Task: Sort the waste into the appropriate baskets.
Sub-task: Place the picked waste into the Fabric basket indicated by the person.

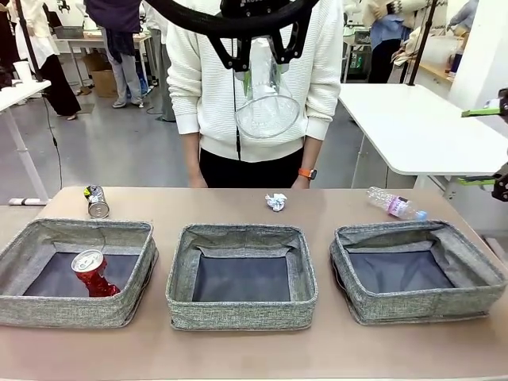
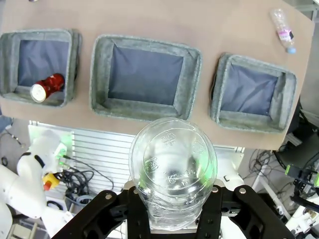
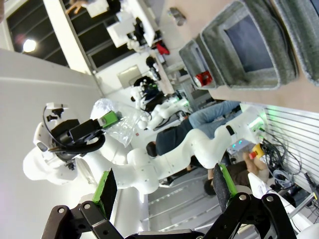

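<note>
Three baskets line the table's (image 1: pixel 238 357) near edge: left basket (image 1: pixel 75 311), middle basket (image 1: pixel 238 313), right basket (image 1: pixel 421 305). High up, in line with the middle one, the left gripper (image 1: pixel 263 55) clamps the single clear plastic cup (image 1: pixel 267 103), mouth down. The right gripper (image 3: pixel 164 189) stands open and holds nothing. One bottle (image 1: pixel 395 205) lies behind the right basket. Of two cans, the crushed red can (image 1: pixel 95 272) lies inside the left basket and the silver-dark can (image 1: pixel 97 202) behind it. One paper ball (image 1: pixel 276 202) sits behind the middle basket.
</note>
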`<action>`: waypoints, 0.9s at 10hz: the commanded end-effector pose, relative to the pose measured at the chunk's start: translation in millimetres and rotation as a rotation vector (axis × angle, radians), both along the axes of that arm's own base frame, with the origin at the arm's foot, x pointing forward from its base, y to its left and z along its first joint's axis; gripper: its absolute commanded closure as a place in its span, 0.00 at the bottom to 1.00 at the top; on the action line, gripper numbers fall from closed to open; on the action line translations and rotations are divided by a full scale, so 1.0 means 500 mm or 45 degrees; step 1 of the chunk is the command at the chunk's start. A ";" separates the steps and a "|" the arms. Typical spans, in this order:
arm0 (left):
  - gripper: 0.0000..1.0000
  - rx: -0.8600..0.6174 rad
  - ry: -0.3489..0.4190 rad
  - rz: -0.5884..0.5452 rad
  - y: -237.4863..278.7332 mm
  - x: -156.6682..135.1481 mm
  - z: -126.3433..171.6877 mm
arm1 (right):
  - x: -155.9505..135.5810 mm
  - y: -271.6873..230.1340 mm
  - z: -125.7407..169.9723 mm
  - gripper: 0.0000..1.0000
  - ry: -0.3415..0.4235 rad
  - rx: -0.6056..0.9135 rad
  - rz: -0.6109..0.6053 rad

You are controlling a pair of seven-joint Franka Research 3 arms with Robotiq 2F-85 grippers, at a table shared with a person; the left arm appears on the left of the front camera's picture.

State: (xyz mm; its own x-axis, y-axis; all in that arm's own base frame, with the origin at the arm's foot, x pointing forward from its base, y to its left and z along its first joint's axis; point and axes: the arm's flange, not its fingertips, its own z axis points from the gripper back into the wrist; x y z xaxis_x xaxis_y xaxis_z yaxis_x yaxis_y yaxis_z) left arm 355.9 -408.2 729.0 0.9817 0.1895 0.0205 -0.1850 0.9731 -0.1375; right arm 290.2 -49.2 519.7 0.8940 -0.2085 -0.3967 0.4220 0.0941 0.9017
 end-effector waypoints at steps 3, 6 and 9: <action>0.63 -0.002 -0.004 0.013 0.004 -0.002 0.004 | -0.001 0.004 0.011 0.00 0.018 0.026 -0.006; 0.63 -0.002 -0.004 0.013 0.004 -0.002 0.004 | -0.001 0.004 0.011 0.00 0.018 0.026 -0.006; 0.63 -0.002 -0.004 0.013 0.004 -0.002 0.004 | -0.001 0.004 0.011 0.00 0.018 0.026 -0.006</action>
State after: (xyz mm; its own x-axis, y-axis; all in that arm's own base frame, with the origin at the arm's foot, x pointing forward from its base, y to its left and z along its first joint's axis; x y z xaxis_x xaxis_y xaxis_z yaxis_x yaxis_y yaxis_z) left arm 356.1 -408.0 729.1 0.9815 0.1901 0.0205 -0.1856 0.9730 -0.1375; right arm 290.2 -49.2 519.7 0.8940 -0.2085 -0.3967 0.4221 0.0941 0.9017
